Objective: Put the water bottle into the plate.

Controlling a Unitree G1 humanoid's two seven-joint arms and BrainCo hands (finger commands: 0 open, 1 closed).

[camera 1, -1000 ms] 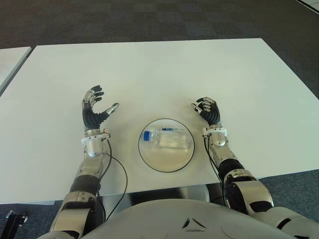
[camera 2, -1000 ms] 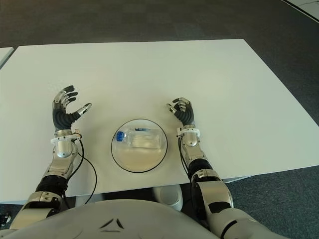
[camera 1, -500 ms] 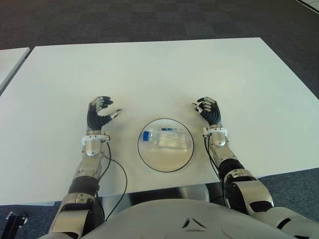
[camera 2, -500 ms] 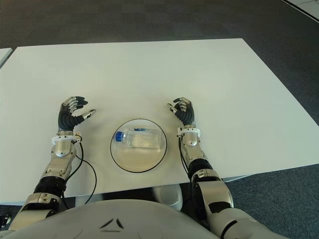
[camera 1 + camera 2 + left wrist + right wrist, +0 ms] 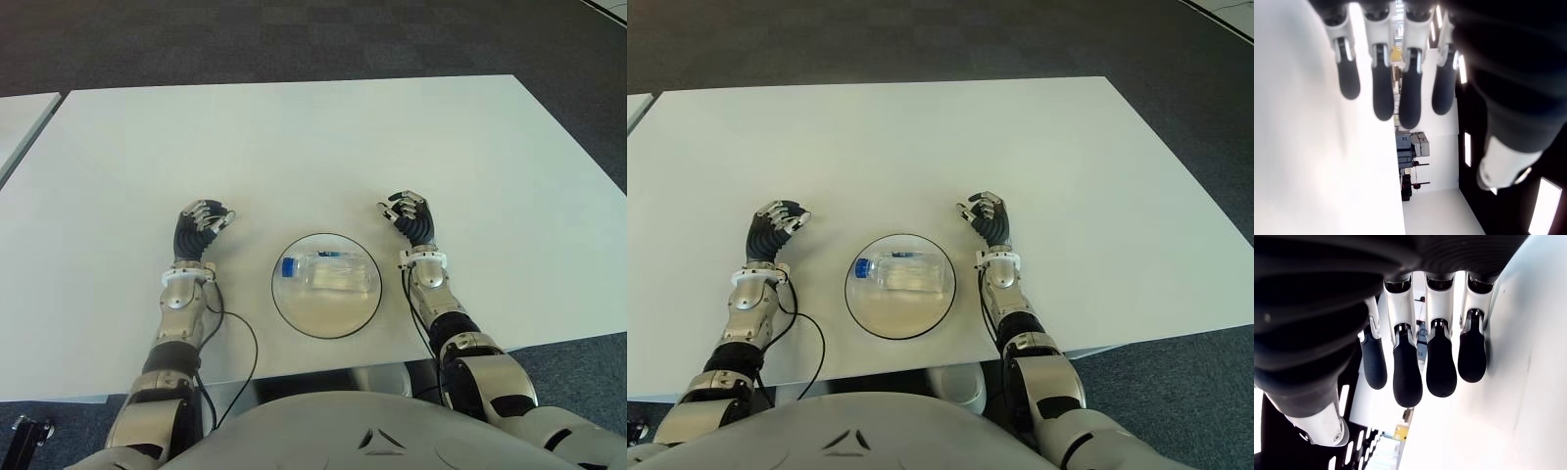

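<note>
Two hands flank the plate (image 5: 325, 318) on the white table (image 5: 313, 137). The water bottle (image 5: 328, 273) lies on its side inside the plate, blue cap toward my left, body toward my right; neither hand touches it.

My left hand (image 5: 201, 224) shows to the left of the plate, apart from its rim. Its fingers (image 5: 1376, 93) are curled inward and grasp nothing. A second ago the same hand was farther out to the left with its fingers spread wide; it has since drawn closer to the plate and folded its fingers in.

My right hand (image 5: 412, 217) shows to the right of the plate, also clear of the rim, fingers (image 5: 1406, 377) bent in a loose curl around nothing. Its place and pose match the earlier views, as do those of bottle and plate.

A black cable (image 5: 235, 338) loops beside my left forearm.
</note>
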